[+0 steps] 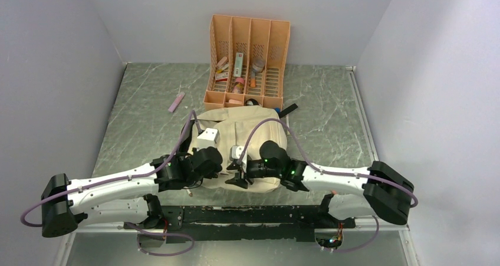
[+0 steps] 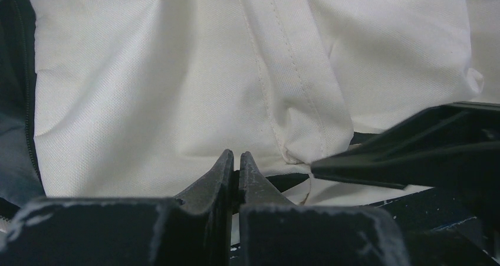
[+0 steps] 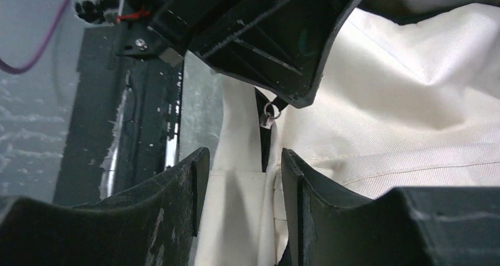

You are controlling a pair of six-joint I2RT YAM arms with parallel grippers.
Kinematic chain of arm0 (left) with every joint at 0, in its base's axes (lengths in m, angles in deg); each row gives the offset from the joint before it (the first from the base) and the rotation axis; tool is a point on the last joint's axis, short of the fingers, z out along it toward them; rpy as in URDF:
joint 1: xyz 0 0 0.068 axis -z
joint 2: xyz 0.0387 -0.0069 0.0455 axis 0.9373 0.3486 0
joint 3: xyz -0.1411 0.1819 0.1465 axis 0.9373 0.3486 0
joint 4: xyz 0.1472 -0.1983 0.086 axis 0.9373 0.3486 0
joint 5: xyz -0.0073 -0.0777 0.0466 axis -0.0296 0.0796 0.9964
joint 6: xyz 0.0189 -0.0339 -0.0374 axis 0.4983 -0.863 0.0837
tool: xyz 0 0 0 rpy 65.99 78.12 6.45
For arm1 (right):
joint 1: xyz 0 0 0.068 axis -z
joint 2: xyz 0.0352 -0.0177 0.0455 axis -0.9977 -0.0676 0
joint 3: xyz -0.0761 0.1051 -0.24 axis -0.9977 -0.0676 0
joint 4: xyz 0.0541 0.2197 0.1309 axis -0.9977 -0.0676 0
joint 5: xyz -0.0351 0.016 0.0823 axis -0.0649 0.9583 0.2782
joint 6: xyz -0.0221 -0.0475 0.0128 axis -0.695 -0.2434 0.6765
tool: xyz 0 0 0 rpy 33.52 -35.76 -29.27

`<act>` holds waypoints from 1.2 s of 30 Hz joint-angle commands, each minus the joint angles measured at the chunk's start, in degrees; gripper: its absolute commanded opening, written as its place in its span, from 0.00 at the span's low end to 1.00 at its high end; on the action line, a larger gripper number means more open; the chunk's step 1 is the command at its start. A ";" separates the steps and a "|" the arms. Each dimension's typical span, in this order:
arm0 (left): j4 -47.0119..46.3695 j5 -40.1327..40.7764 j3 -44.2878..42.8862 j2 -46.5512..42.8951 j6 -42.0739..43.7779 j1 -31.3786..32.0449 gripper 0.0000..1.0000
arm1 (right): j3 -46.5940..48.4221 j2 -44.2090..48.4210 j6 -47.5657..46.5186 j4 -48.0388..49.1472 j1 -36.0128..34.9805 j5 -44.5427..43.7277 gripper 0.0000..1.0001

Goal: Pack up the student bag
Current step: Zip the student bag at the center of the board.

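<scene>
Near edge: both arms reach in over the black rail point(image 1: 253, 216) and meet at the near hem of the bag point(image 1: 227, 117).

- Left tool point(image 2: 236, 163) is closed, tips together, against cream cloth. I cannot tell whether any cloth is pinched between them.
- Right tool point(image 3: 244, 154) is open. A seam fold of the bag stands in the gap, and the zip pull point(image 3: 268, 117) hangs just beyond the tips. Nothing is gripped in this tool.
- The two tools are almost touching. From the right wrist, a black body that I take for the left arm hangs just above the pull.

My read of the step: get the zip open so packing can start.

- Close the right tool on the metal pull, not on the fold.
- Hold the cloth down with the left tool.
- Draw along the zip line rather than lifting, since soft cloth will bunch and drag the bag.
- Part the tools first. There is very little room between them.

Bag: it lies flat at mid-desk, its near side under the wrists and its far side just short of the organiser point(image 1: 259, 36).

Room:

- The desk point(image 1: 330, 118) is bare to the right of the bag, but for a thin pale stick just beside it.
- On the left there are only a pink stick point(image 1: 176, 101), well apart from the bag, and another thin stick by its near left corner.
- The organiser stands against the back wall with small items in its slots.
- Side walls close in both flanks, so elbows should swing inward and forward.
</scene>
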 commanded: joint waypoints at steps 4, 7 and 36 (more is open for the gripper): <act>-2.75 1.58 0.45 -0.88 -0.37 -0.56 0.05 | 3.87 -5.29 -8.61 2.00 -0.57 -4.49 0.52; -2.80 1.46 0.56 -1.06 -0.19 -0.56 0.05 | 4.22 -6.63 -9.61 2.03 -0.73 -5.23 0.52; -4.03 0.88 1.22 -5.68 0.62 -0.56 0.05 | 2.45 -10.91 -9.19 1.52 -2.42 -5.38 0.10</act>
